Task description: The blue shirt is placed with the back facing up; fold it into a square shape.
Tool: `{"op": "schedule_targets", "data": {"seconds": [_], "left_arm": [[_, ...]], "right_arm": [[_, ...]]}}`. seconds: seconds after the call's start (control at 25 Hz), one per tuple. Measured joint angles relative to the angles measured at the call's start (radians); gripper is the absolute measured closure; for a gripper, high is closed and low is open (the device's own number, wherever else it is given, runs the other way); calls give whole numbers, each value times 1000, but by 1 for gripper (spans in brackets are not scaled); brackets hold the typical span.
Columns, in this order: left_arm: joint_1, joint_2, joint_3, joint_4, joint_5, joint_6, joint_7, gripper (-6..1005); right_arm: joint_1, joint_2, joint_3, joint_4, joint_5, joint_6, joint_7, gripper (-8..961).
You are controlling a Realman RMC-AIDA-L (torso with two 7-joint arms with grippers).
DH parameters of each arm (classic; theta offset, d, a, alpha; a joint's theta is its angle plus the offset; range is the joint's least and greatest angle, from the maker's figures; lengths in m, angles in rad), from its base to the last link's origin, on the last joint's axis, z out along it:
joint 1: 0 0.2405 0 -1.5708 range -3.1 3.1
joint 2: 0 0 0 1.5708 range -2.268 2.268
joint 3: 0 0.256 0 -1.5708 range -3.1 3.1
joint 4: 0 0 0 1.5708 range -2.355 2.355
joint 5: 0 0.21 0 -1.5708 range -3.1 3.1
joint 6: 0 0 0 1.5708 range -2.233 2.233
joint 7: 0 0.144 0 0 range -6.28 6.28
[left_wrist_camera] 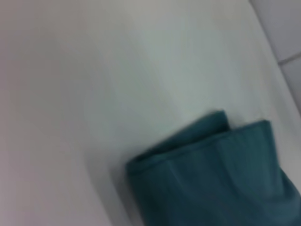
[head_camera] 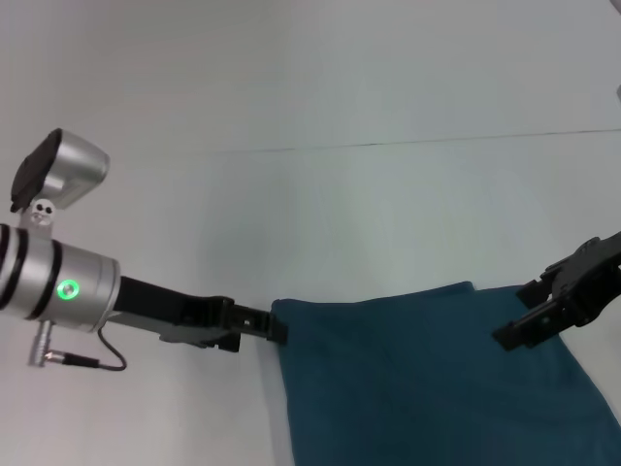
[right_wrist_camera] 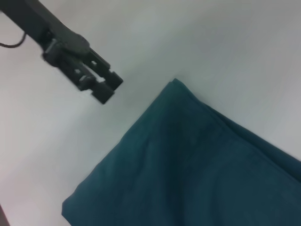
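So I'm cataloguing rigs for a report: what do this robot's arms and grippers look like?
The left arm is a silver cylinder with black bands, a glowing green ring light, a thin black cable and a silver-and-black camera housing on top. Its forearm is black, ending in the blocky black left gripper. The right gripper is black and angular too.

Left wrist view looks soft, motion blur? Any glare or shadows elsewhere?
Left wrist view: blurred throughout, blue shirt edges smeared. Head view: sharper, even light, no glare, faint shadow under the left claw. Right wrist view: fairly sharp, soft shadow along the shirt's edge.
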Motion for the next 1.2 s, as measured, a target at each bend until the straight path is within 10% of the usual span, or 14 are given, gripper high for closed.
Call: {"op": "schedule_targets", "data": {"seconds": [1.2], "left_arm": [[-53, -44, 124, -134, 2, -199, -90, 144]], "right_arm": [[1, 10, -26, -2, 1, 0, -5, 134]]}}
